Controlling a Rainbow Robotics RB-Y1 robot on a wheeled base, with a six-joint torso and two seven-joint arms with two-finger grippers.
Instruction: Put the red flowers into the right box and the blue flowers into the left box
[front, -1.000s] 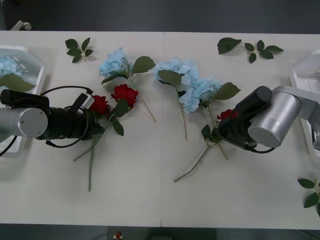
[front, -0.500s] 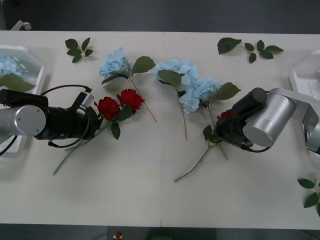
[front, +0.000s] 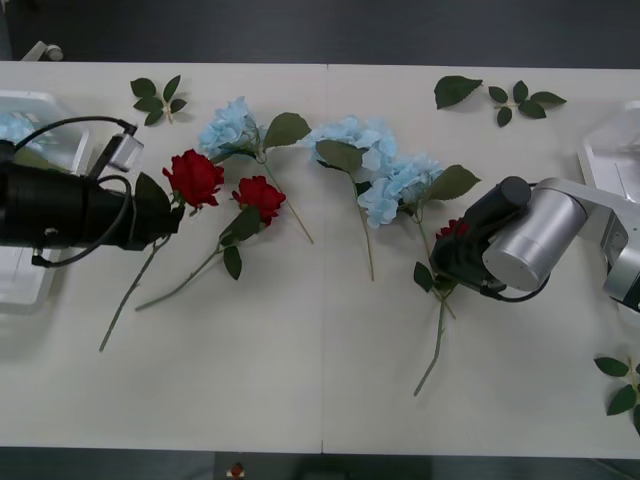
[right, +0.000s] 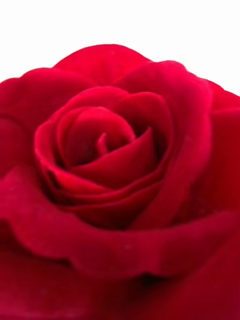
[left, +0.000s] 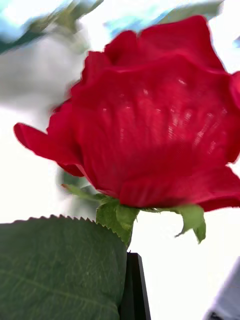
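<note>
From the front, the left pincer (front: 165, 212) sits at the left of the bench (front: 320, 400), holding a red rose (front: 194, 177) by the stem just under the bloom; its stem trails down toward the near left. A second red rose (front: 259, 195) lies just beside it on the bench. The right pincer (front: 445, 262) is right of centre, closed around the stem of a third red rose (front: 455, 230), whose stem hangs toward the near edge. Three blue flowers lie along the middle: one (front: 229, 125) left of centre, one (front: 350, 133) at centre, and one (front: 398, 185) just left of the right arm. The left box (front: 75, 125) at the far left already seems to hold something pale blue, though the arm hides much of it. The right box (front: 600, 150) shows at the right edge.

In the right wrist view, a rose bloom (right: 115, 175) sits right against the camera, so the stem must be pinched just below it.

In the left wrist view, the rose (left: 155, 115) stands above a serrated leaf (left: 55, 265), with a dark finger (left: 132, 290) at its base.

These are light, floppy things: the stems are thin and springy, the blooms soft. Gripping the stem close beneath the head looks best, since a lower hold would probably let the bloom swing.
</note>
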